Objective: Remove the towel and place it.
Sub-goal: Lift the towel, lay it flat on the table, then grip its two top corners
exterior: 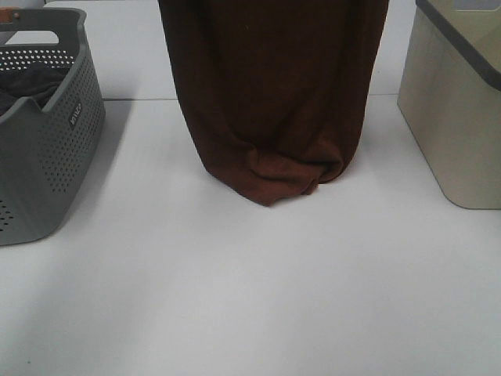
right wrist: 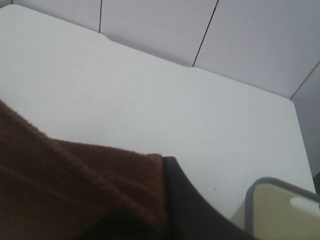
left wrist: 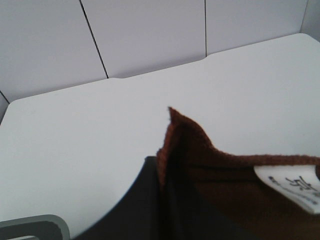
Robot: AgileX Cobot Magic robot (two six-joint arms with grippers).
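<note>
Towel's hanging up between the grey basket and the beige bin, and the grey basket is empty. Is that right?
Not quite: the grey basket is not empty. The exterior high view shows a dark grey cloth lying inside it. The rest holds: the towel hangs between the grey basket and the beige bin.

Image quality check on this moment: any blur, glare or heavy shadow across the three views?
Exterior high: soft, even light and no glare; the towel reads nearly black up top, and the basket throws a faint shadow on the table. Left wrist: the towel and its tag are soft, the print unreadable. Right wrist: the towel sits near the lens and is blurred; the table is washed pale.
</note>
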